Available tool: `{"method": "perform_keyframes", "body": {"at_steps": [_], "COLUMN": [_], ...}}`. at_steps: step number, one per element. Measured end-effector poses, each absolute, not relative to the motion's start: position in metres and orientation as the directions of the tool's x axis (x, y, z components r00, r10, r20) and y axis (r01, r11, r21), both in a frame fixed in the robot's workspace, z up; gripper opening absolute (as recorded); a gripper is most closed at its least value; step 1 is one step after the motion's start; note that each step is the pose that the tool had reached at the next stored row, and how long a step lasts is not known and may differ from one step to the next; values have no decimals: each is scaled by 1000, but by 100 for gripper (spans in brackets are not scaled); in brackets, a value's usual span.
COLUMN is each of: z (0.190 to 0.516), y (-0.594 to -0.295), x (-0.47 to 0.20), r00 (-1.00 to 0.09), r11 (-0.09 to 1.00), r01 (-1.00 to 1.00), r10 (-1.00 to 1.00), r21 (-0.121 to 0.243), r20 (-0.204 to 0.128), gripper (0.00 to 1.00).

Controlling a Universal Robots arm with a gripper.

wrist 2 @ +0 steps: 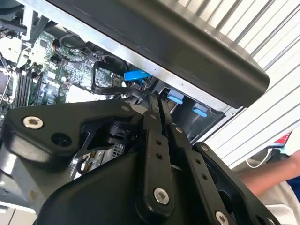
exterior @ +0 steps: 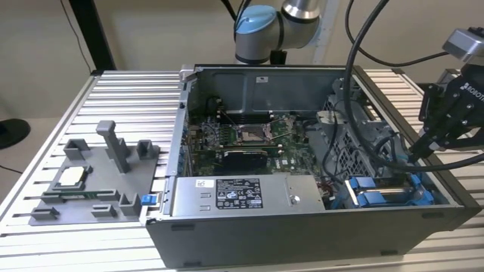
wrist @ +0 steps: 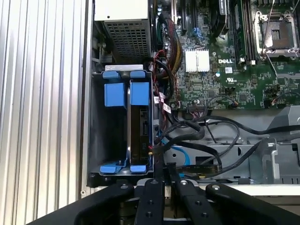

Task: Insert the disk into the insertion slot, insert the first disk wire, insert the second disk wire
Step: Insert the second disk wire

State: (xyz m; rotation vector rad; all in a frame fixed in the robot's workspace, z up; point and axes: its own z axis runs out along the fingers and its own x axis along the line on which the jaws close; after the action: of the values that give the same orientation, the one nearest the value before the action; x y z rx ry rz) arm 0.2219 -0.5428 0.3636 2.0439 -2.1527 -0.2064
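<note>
Pincer (wrist 2: 158,99) is drawn together, seemingly clamped on a black wire (wrist 2: 108,89) close to the drive bay. The disk (wrist: 138,133) stands on edge in its blue frame inside the slot (wrist: 107,140); the compartment beside it holds nothing. The computer case (exterior: 302,232) on the slatted surface (exterior: 128,85) also holds the circuit board (wrist: 220,79), a grey power box (exterior: 242,195) and loose cables. The risk, as I judge it, is that the wire twists or slips in the grip, or snags neighbouring cables, because they crowd the bay.
</note>
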Motion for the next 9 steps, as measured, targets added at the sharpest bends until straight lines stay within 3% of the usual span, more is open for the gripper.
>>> {"method": "perform_keyframes", "body": {"at_steps": [1,9], "z": [364,360], "y": [-543,-543], "x": [222,231], "r00": [-49,-48], "r11": [53,53], "r01": [-975,-970], "r10": [-998,-998], "r21": [214,237], "r20": [25,26], "gripper": [100,100]}}
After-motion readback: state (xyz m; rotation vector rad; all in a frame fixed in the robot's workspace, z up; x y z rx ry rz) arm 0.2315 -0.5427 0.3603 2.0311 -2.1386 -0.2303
